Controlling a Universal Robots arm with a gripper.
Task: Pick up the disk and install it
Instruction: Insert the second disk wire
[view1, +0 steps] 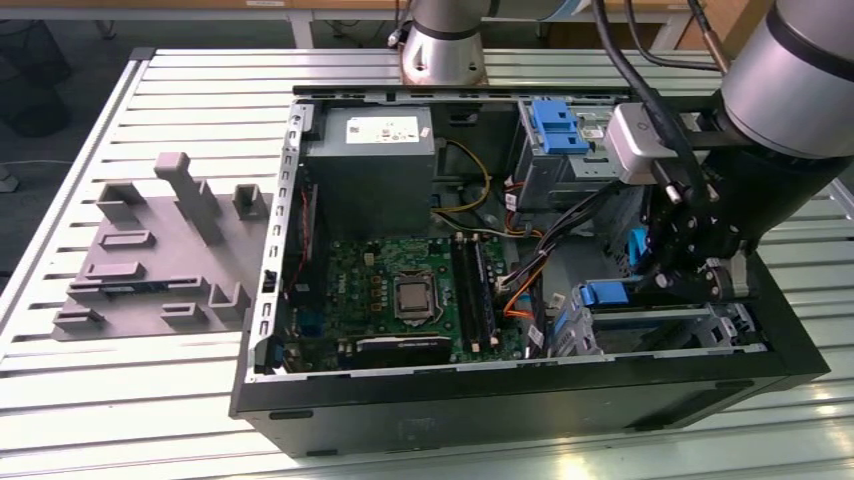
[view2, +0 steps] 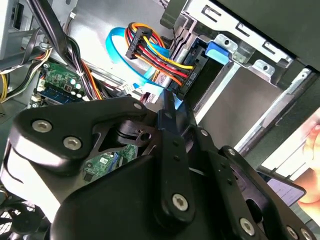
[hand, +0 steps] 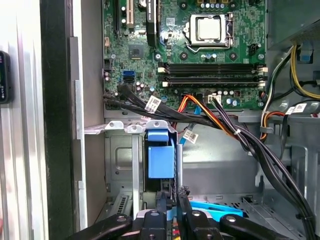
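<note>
Hanging low inside the open computer case (view1: 534, 410), at the lower right of the exterior view, the gripper (hand: 171, 197) has its two black fingers drawn close together, with no broad thing between them. Whether they nip a sliver of blue plastic at their tips I cannot tell.

Just beyond the tips stands the disk (hand: 161, 157), on edge in a slot of the metal cage (hand: 120, 150), at lower centre of the first wrist view. Its blue end cap (view1: 607, 295) faces the gripper and the open side of the case. As far as I can judge, its long axis runs straight away from the fingers into the slot, with its thin side turned toward the camera.

The likely trouble lies close by. A bundle of black, orange and red cables (hand: 220, 122) crosses right behind the cage, and in the second wrist view a plug (view2: 150, 47) hangs beside the slot's mouth. A push that is off line could jam the blue rails against the cage wall, and a finger or the disk could snag a wire.

Farther off lie the green circuit board (hand: 200, 65), then a grey metal box (view1: 374, 150) and a bare blue bracket (view1: 554, 125) at the upper centre and upper right of the exterior view.
</note>
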